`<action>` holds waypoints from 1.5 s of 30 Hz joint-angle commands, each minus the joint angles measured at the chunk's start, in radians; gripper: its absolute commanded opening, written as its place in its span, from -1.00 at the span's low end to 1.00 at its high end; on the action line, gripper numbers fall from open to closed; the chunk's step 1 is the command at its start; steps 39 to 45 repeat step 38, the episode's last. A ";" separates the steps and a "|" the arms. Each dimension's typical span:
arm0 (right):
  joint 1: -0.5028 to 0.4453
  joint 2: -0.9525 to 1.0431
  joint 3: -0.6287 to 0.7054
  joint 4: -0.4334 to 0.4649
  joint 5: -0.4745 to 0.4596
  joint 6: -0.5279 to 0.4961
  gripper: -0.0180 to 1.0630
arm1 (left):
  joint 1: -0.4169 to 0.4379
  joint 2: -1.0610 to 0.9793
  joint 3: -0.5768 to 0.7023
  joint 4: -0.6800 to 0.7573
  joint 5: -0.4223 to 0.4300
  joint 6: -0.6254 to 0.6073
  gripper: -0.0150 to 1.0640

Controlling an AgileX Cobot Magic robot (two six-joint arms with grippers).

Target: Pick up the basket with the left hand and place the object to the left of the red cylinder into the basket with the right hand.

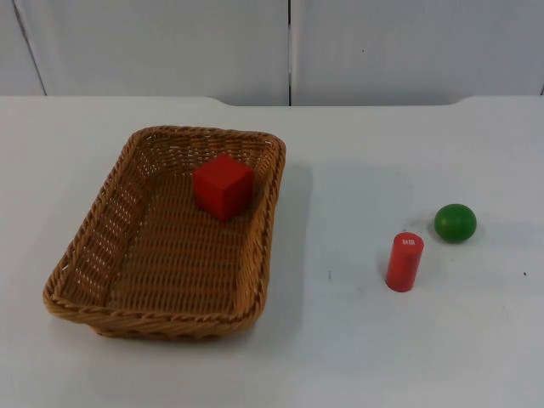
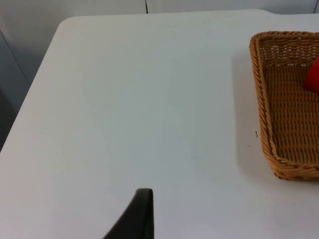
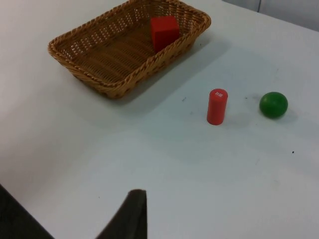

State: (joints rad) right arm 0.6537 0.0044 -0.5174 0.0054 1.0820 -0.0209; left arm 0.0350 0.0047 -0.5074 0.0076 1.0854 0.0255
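Both my tools wait off the work: of my left tool [image 2: 144,214] and my right tool [image 3: 132,214] one dark fingertip apiece shows above the table [image 1: 357,340], and though the right one is spread, I cannot tell whether the left one is. The basket [image 1: 93,255] sits flat with the red cube [image 1: 223,185] already inside, toward its 1 o'clock corner, so I judge the placing done and the basket released. My right wrist view adds the red cylinder [image 3: 217,106], upright, and the green ball [image 3: 273,104] at its 3 o'clock, which my left wrist view lacks.
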 commanded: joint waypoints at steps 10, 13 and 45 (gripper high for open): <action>-0.149 -0.004 0.001 0.003 -0.003 -0.002 0.99 | 0.001 -0.005 0.003 0.008 0.001 -0.007 0.98; -0.179 -0.004 0.001 0.003 -0.003 -0.002 0.99 | 0.001 -0.005 0.003 0.008 0.001 -0.007 0.98; -0.523 -0.004 0.001 0.004 -0.003 -0.002 0.99 | 0.001 -0.005 0.003 0.008 0.001 -0.007 0.98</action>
